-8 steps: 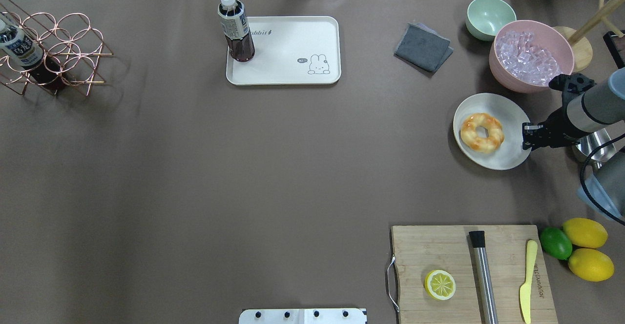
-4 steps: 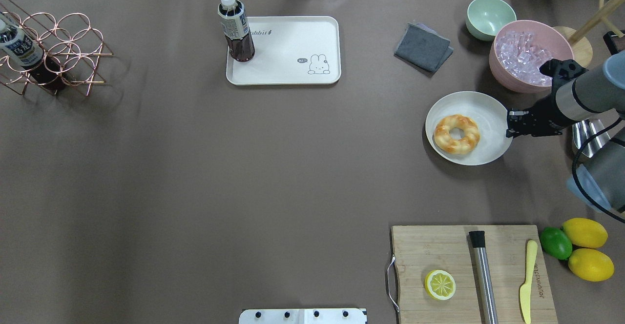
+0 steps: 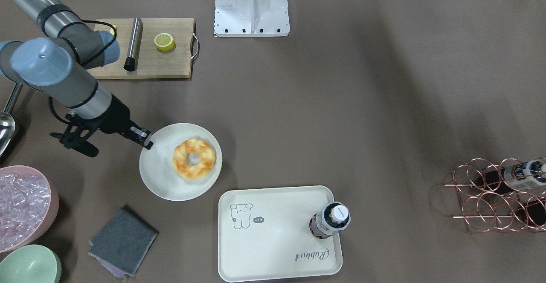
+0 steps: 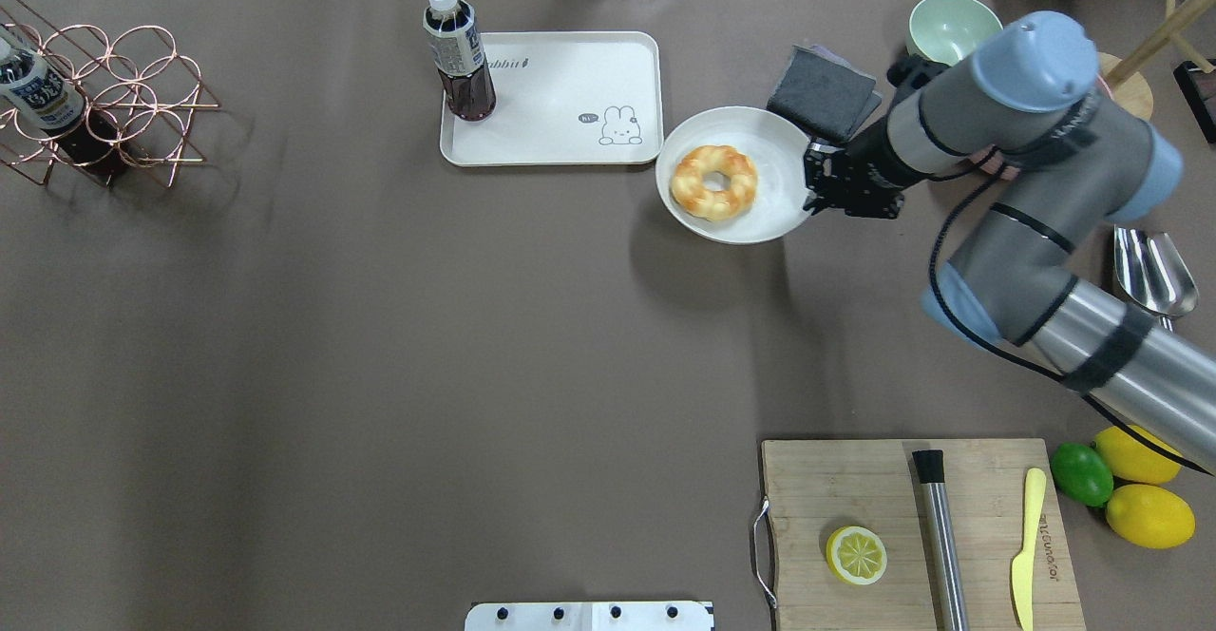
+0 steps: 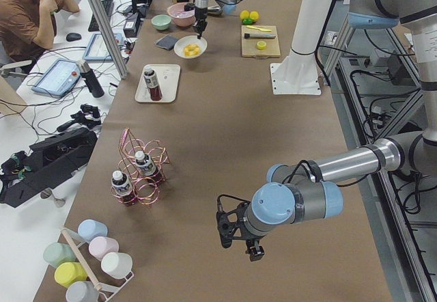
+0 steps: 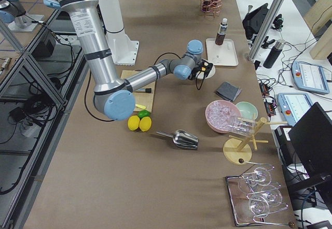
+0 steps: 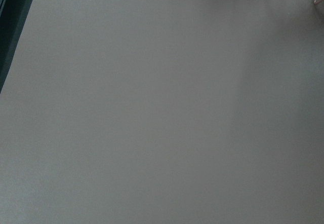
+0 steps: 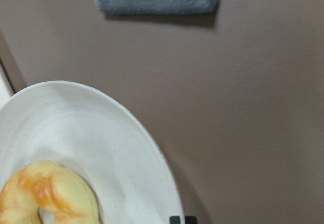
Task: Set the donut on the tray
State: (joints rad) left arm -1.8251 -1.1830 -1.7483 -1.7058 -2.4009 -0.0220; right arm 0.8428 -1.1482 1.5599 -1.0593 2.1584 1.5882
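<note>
the left gripper (image 5: 237,242) hangs over bare table at the far left end; i cannot tell if its fingers are apart or together. a bottle (image 4: 459,56) stands in the tray's (image 4: 570,137) left corner. just right of the tray is a round white plate (image 4: 774,137). the donut (image 4: 714,181) lies on that plate, not on the tray. the right gripper (image 4: 813,180) has its fingers pinched on the plate's right edge. a grey cloth (image 4: 822,89) lies close by.
</note>
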